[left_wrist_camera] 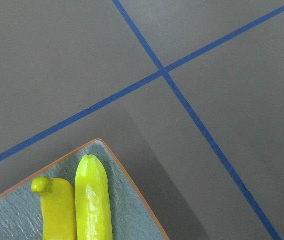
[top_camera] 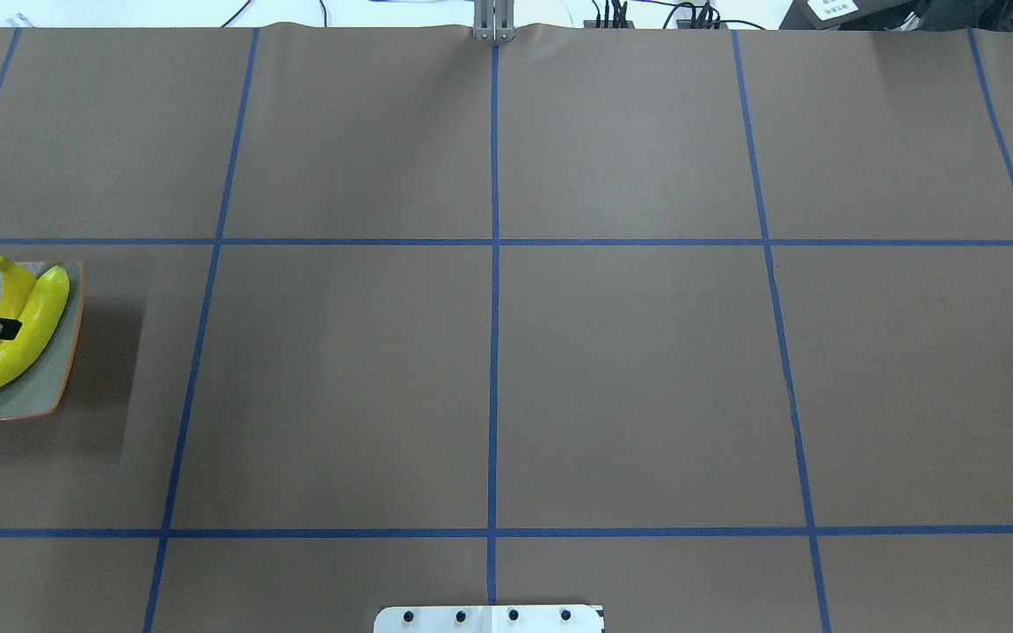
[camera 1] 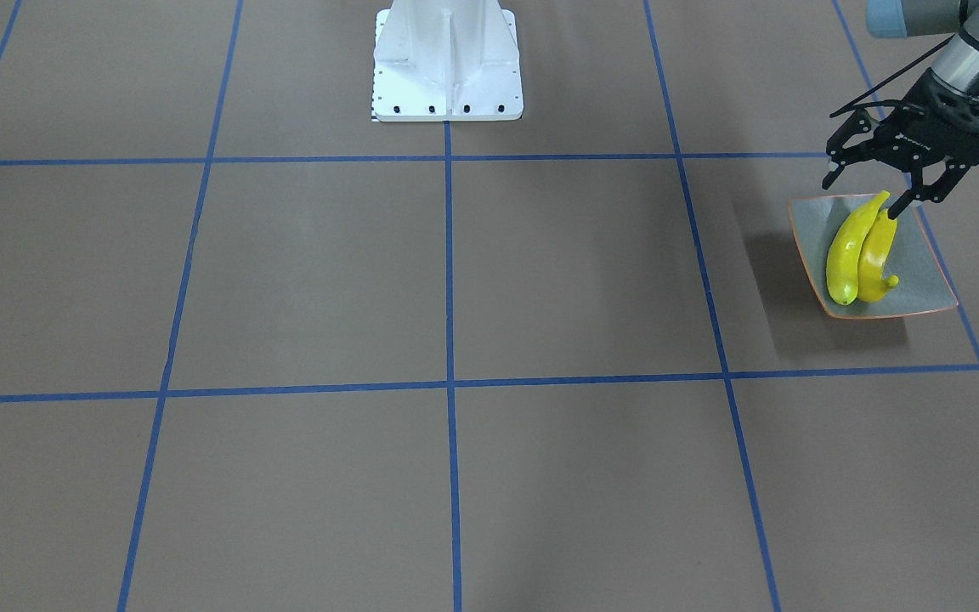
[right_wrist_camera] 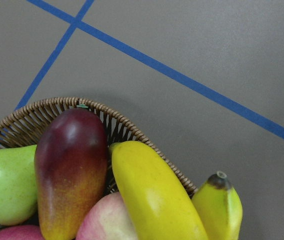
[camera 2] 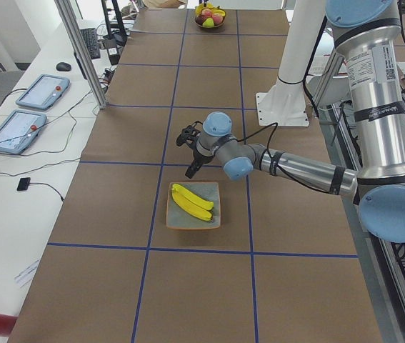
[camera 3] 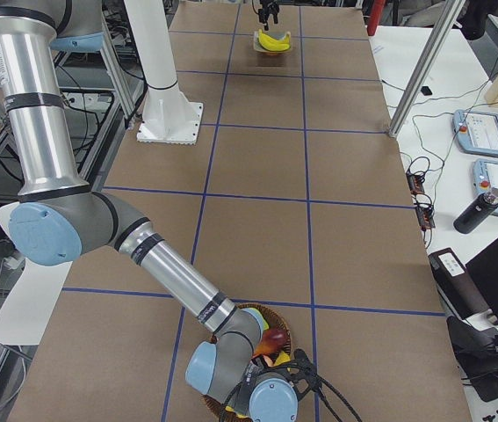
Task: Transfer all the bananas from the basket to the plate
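The front-facing camera shows the left gripper [camera 1: 865, 195] hanging above a small square grey-green glazed plate [camera 1: 923, 276], its black fingers spread wide and holding nothing. Two curved glossy yellow bananas [camera 1: 859, 251] lie side by side in the plate. Overhead, the plate sits at the left edge of the brown table [top_camera: 489, 378] taped with blue lines, and one finger crosses above the bananas. The left side view puts a round woven wicker basket [camera 2: 209, 27] at the table's far end, well apart from the plate. In the right side view the right gripper [camera 3: 253, 387] is low over that basket, but I cannot tell how far open it is. The left wrist view shows two banana tips in a plate corner. The right wrist view shows a large yellow banana [right_wrist_camera: 152, 195] and a dark-stemmed banana [right_wrist_camera: 222, 202] at the basket's rim, beside a green pear [right_wrist_camera: 6, 185], a red-and-yellow mango [right_wrist_camera: 71, 170] and a pink apple [right_wrist_camera: 106, 222].
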`<state>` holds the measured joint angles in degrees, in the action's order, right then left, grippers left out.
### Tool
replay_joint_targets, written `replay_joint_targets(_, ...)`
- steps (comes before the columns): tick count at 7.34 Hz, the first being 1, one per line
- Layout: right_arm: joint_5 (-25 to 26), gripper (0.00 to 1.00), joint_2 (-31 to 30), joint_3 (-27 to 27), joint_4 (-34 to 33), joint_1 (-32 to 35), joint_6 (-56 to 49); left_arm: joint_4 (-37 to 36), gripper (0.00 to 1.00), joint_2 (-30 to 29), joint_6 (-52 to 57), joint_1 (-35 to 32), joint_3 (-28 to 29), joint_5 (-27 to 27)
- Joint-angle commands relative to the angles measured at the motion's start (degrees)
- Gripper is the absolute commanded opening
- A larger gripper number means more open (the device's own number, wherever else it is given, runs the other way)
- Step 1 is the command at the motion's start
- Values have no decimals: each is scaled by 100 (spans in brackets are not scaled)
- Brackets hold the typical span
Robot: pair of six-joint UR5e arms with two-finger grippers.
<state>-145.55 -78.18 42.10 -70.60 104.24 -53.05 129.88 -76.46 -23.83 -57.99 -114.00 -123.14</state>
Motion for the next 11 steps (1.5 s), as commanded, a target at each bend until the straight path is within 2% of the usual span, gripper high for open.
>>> replay_joint_targets(1,27,51,-31,0,-7,0,14,2,100,0,1,-10,0,0)
replay_joint_targets(2,27,44,-40,8,-7,0,40,2,100,0,1,-10,0,0)
replay_joint_targets(3,18,25,-48,52,-7,0,162,2,100,0,1,-10,0,0)
replay_joint_targets(4,9,0,-83,279,-7,9,303,2,100,0,1,-10,0,0)
replay_joint_targets(8,96,0,-101,1736,-1216,483,313,11,100,0,-8,-10,0,-17)
replay_joint_targets(9,97,0,-93,2236,-1663,492,574,20,100,-9,-16,7,-17,-35)
replay_joint_targets(11,62,0,-162,3081,-1782,484,1966,20,100,-559,-969,42,17,-61)
